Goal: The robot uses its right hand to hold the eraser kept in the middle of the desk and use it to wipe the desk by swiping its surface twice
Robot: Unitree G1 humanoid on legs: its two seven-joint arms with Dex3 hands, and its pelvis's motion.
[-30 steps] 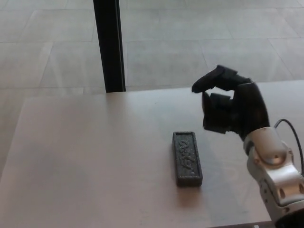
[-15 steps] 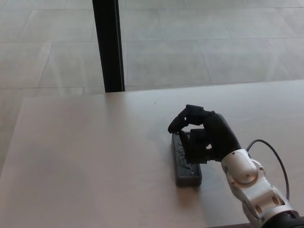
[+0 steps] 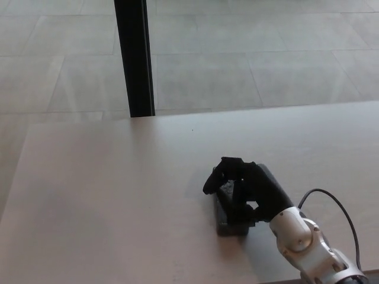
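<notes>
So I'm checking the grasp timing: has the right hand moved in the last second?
Yes: the right hand dropped from right of the eraser onto it.

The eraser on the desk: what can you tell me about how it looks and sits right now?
The eraser is a dark, flat, oblong block, lying flat near the middle of the pale desk, long side running away from the robot. The right hand covers most of it, fingers curled over its top; only its left edge and near end show.

Black three-fingered robot right hand (image 3: 249, 189) with silver-white wrist; dark grey rectangular eraser (image 3: 228, 223); pale beige wooden desk (image 3: 106, 195); black vertical post (image 3: 134, 56); grey tiled floor (image 3: 249, 53).
</notes>
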